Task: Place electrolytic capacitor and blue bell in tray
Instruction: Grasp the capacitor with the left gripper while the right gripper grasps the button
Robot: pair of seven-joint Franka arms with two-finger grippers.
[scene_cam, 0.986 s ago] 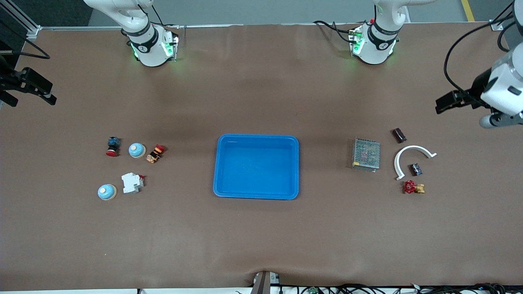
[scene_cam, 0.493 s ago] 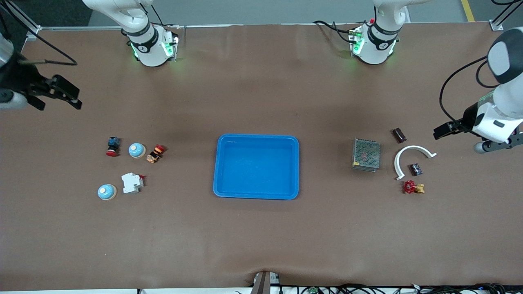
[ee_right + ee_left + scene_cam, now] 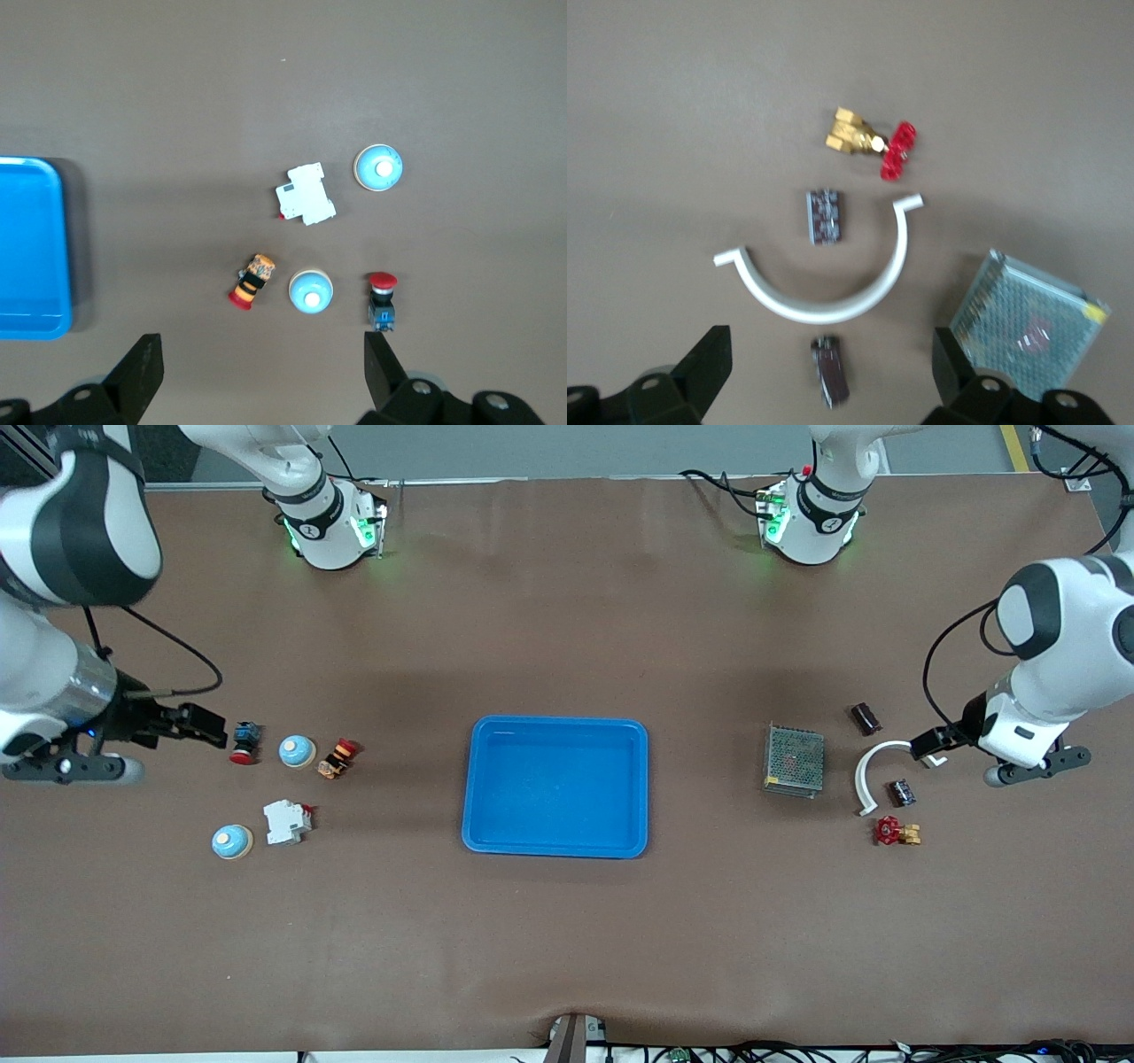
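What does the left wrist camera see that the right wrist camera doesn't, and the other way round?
Only the left wrist view shows a white curved piece, two small dark components, a red-handled brass valve and a grey mesh box. Only the right wrist view shows two blue bells, a white switch block, a red-capped blue button, a striped red-tipped part and the edge of the blue tray. Both show the brown table and their own open hand, the left hand and the right hand.
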